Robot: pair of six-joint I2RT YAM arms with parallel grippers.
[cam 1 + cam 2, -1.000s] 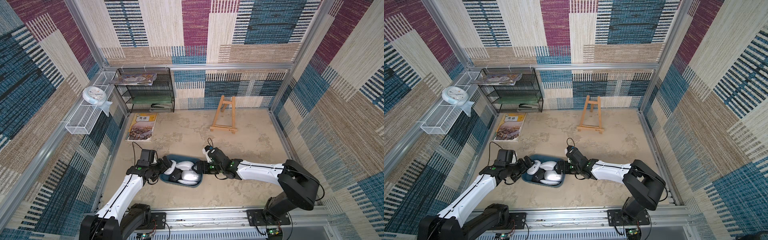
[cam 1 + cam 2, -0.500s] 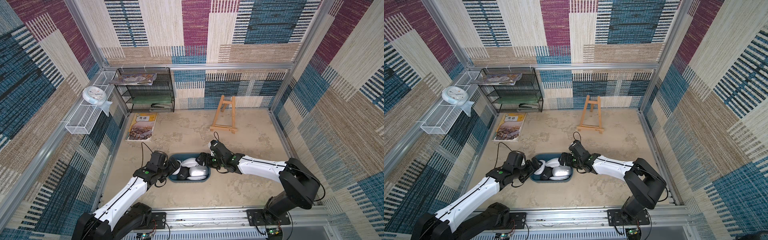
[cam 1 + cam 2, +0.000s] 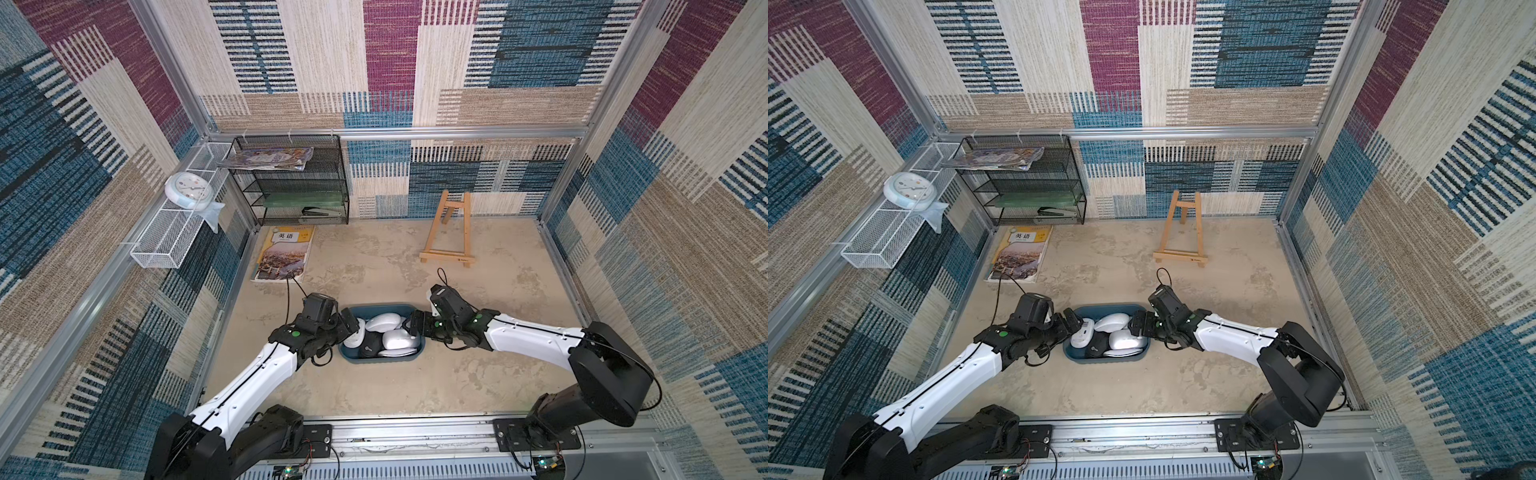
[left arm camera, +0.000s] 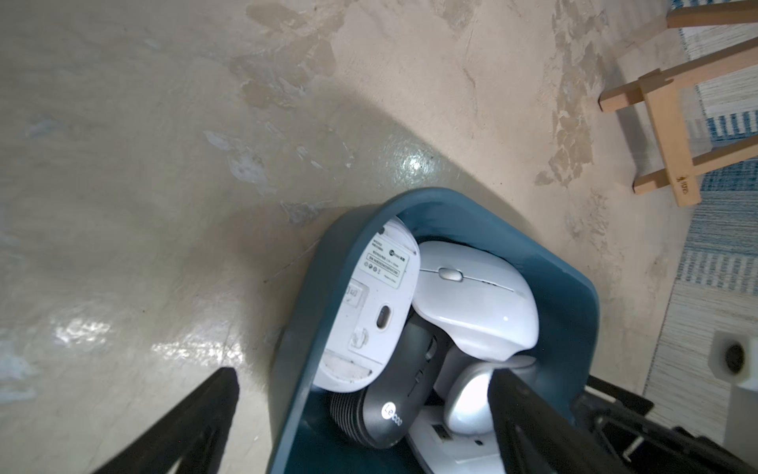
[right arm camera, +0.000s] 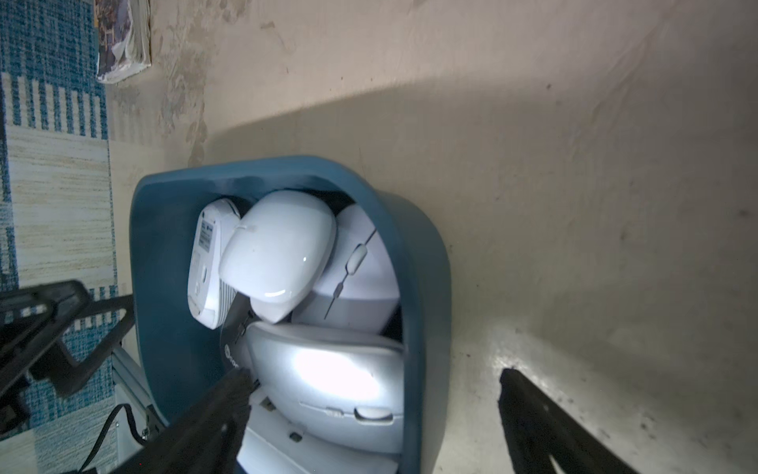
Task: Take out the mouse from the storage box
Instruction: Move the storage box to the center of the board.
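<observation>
The storage box (image 3: 379, 358) stood on the table (image 3: 457, 382) between the two end effectors, and its long axis ran from one of them to the other. All the mice lay inside it; none was out yet.

The left end effector (image 3: 352, 327) was at one short end of the box, released wide and grasping nothing. In the left wrist view one finger (image 4: 209, 406) was outside the wall and the other one inside, over the mice. Just ahead of it leaned a white mouse turned bottom-up (image 4: 369, 303), its long axis pointing away from the end effector. Beside that was a white mouse with a grey wheel (image 4: 471, 299), and nearer, lower down, a black mouse (image 4: 389, 394).

The right end effector (image 3: 409, 326) was at the opposite short end, also released and empty, across the wall in the same way. Closest to it lay a pale grey mouse (image 5: 328, 365), crosswise to its reach.

Both arms seemed equally near. Either one would probably need to bring both fingers inside the wall first.

The black mouse carried a round logo beginning "Le"; the rest was unclear. The label on the bottom-up mouse was too small to read. Far ahead of the right end effector lay a book (image 3: 284, 253) titled "英语".
</observation>
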